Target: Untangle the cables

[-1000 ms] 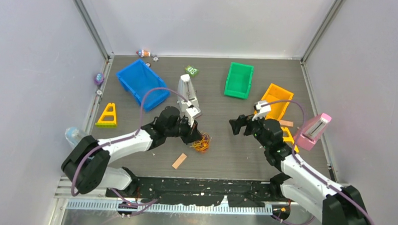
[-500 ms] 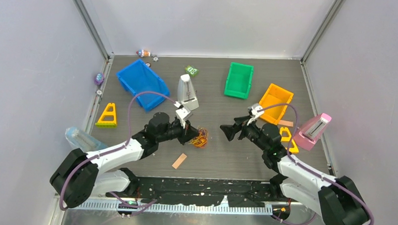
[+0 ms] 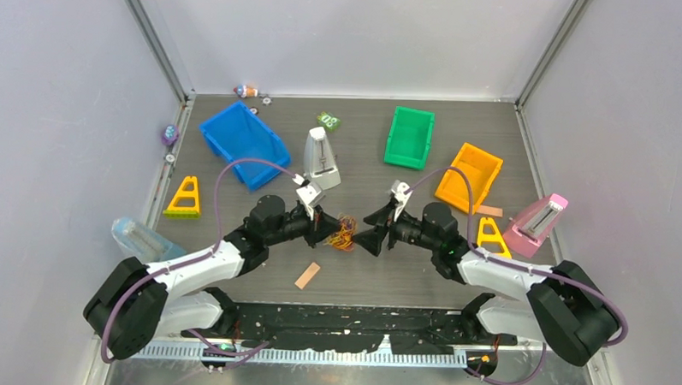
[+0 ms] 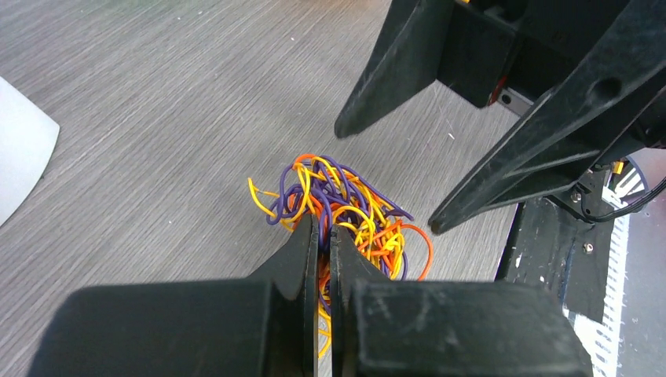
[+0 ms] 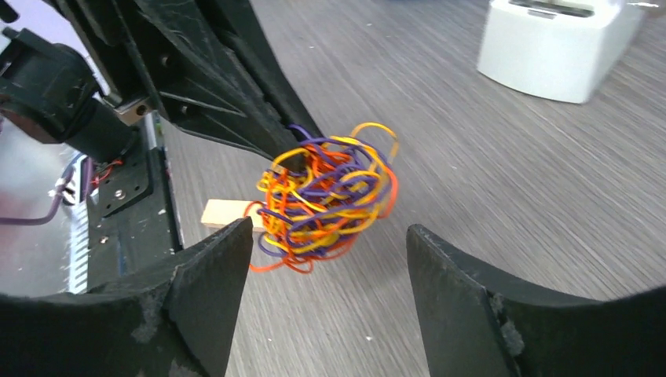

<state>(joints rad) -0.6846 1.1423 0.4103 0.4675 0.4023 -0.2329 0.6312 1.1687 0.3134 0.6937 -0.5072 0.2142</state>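
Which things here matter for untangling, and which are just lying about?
In the job: cables, left tool shut on them, right tool open, near them.
Lying about: blue bin, green bin, orange bin, yellow triangle, wooden block.

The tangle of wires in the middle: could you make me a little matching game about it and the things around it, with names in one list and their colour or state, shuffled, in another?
Things
1. left gripper
2. right gripper
3. cables
4. wooden block

States
A. open, pointing at the cables
B. lying flat on the table, held by nothing
C. shut on a few strands
D. a ball of orange, yellow and purple

Pairs: 1-C, 2-A, 3-D, 4-B
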